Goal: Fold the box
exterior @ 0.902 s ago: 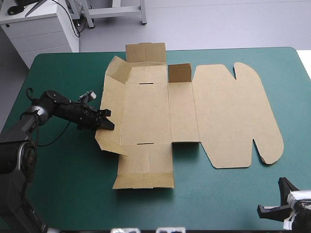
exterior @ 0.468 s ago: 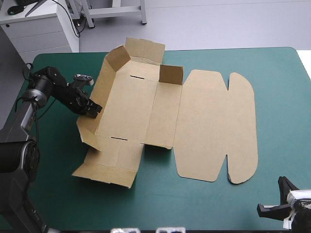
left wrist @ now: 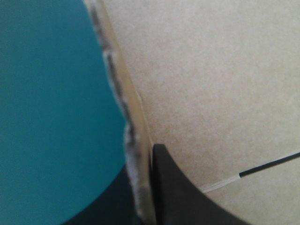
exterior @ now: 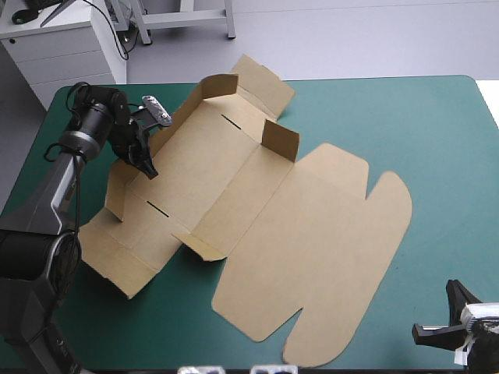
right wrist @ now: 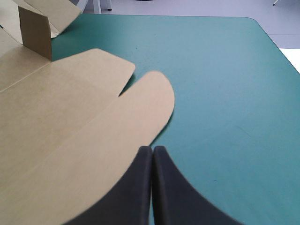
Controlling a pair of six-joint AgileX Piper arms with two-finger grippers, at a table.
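The brown box (exterior: 257, 226) lies opened out on the teal-green cover (exterior: 437, 140), turned at a slant so that it runs from the table's far left corner down toward the middle of the near edge. Its wide lid (exterior: 312, 265) is flat on the cover, with 2 rounded lobes at its outer end, 1 of them just ahead of the right gripper (right wrist: 153, 150). That gripper hovers near the table's near right corner, its 2 black fingers pressed together into a single point with nothing between them. A small flap (exterior: 281, 140) stands upright at the far end of the box's middle panel, and another wall (exterior: 218, 82) is raised at the far left corner of the sheet. The left gripper (exterior: 146, 165) is on the long left-hand wall of the box, clamped on that board: in the left wrist view 1 black finger (left wrist: 187, 201) lies against the inner face of the board, and a dim dark shape on the teal-green side of the edge appears to be the other. A thin slit (left wrist: 269, 164) in the panel shows just beside that finger
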